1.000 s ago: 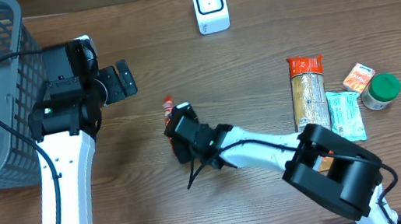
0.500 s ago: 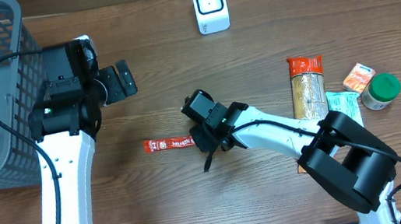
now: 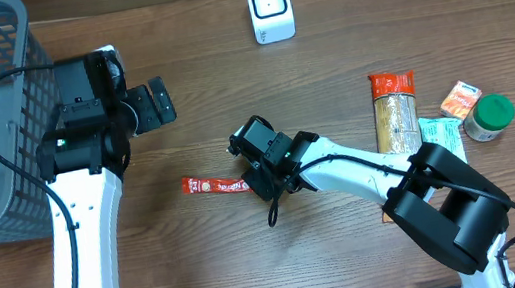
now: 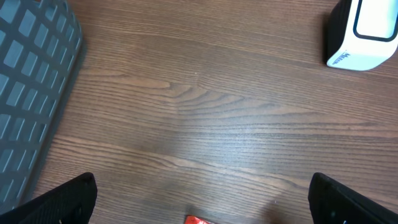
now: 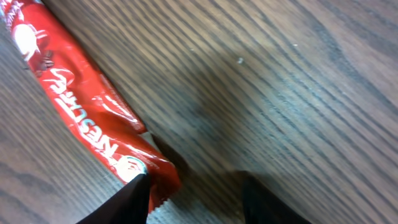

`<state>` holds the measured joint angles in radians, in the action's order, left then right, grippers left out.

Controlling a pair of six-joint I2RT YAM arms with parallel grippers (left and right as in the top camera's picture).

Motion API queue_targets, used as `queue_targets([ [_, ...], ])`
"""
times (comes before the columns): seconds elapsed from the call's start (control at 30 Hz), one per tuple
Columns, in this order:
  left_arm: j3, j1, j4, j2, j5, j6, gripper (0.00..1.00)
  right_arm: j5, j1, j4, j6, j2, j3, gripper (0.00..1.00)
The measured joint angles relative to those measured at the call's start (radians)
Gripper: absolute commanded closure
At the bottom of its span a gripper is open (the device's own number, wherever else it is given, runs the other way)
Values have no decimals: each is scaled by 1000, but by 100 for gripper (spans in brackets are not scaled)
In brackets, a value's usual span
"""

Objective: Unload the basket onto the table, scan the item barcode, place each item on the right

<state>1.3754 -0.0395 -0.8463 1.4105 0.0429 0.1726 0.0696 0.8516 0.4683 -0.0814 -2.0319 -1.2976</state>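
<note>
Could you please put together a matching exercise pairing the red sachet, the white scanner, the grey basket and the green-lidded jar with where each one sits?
Things:
1. red sachet
2. white scanner
3. grey basket
4. green-lidded jar

Places:
A. right edge of the overhead view, beside a small orange packet
B. top centre of the overhead view
C. left edge of the overhead view, next to the left arm
D. lying flat just by the open right hand

Pairs: 1-D, 2-B, 3-C, 4-A
</note>
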Motion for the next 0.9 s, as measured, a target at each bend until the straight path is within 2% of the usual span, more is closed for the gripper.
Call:
queue_targets([
  [0.3, 0, 0, 0, 0, 0, 0, 0, 122, -36, 32, 16, 62, -3, 47],
  [0.47, 0, 0, 0, 0, 0, 0, 0, 212, -70, 37, 88, 80, -17, 47],
  [0.87, 0, 0, 0, 0, 0, 0, 0, 206, -58, -19, 180, -6, -17, 49],
  [0.9, 0, 0, 0, 0, 0, 0, 0, 204, -58, -13, 183, -16, -17, 53],
])
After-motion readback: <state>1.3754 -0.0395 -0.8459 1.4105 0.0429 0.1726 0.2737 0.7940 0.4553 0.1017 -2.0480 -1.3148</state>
